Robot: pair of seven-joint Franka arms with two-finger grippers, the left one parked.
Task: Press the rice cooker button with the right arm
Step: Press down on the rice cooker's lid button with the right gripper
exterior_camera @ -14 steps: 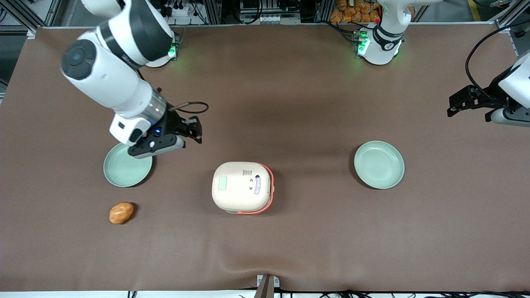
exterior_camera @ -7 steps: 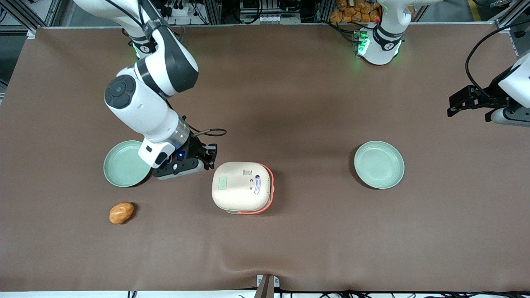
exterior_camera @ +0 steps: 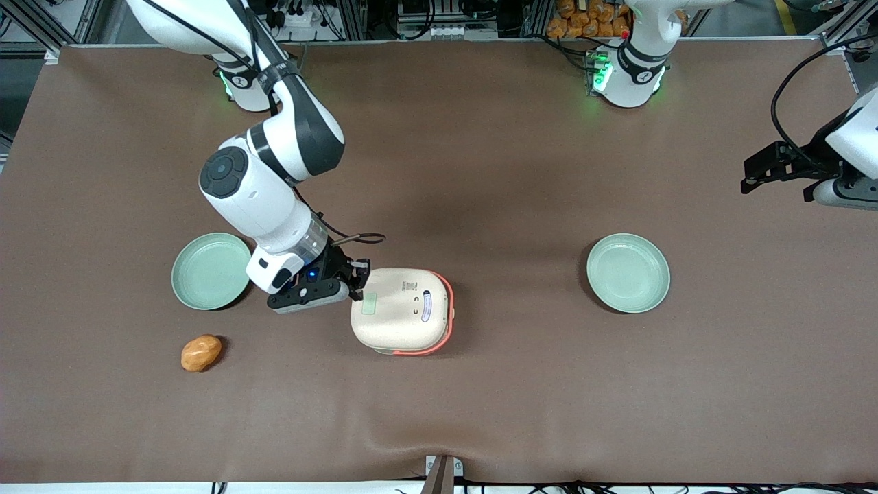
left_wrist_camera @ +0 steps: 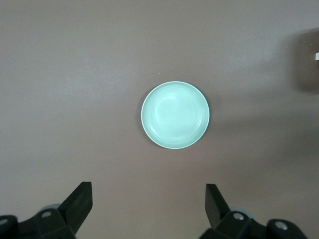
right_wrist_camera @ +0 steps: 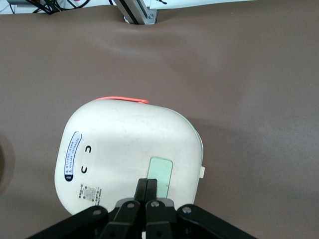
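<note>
Two green plates flank rice cooker | gripper pinched together, empty, at button | potato near

The front view looks steeply down on the whole desk from high up. The right wrist camera hangs close above the rice cooker, shared with the front view; the left wrist camera faces straight down on a plate.

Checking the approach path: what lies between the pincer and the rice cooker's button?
Nothing: in the right wrist view the shut pincer already overlaps the button.
</note>
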